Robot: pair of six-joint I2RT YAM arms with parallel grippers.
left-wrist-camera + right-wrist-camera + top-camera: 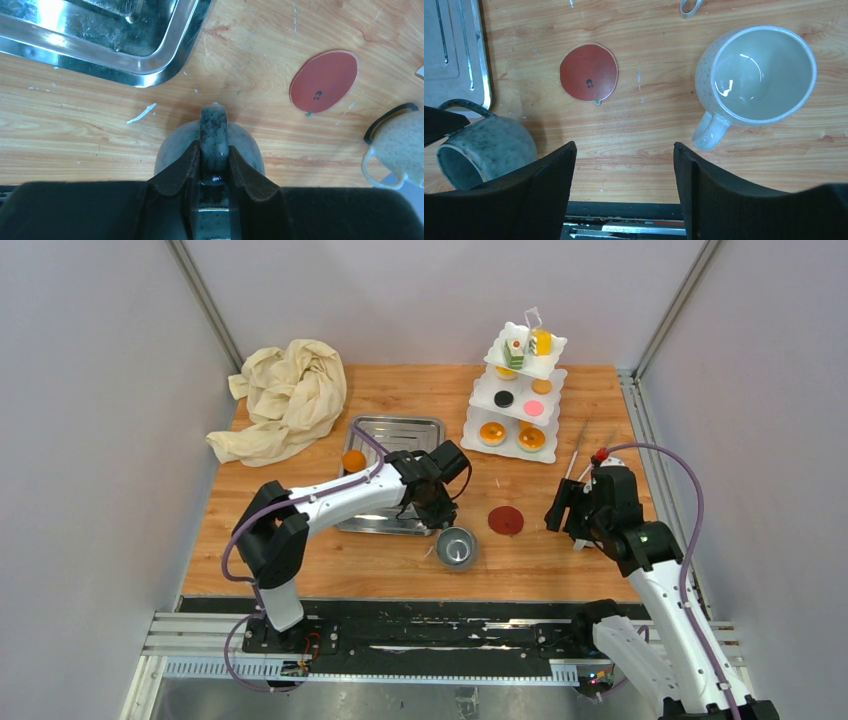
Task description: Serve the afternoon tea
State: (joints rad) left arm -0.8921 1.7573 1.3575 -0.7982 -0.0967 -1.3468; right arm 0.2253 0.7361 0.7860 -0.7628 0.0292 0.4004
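While the grey mug (pixel 456 547) is clamped by its handle in the left gripper (pixel 214 150), tilted, just off the tray (pixel 400 435), mug serving is judged under way. Next: it should be set upright, perhaps on the red coaster (pixel 506 521). The right gripper (pixel 624 147) is spread wide and empty beside the off-white mug (pixel 756 75).

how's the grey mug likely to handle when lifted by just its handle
The grey mug looks like glazed ceramic, so it is probably rigid, fairly heavy for its size and apt to chip if knocked. The left gripper pinches only the glossy handle, so the body may swing or slip about that pinch.
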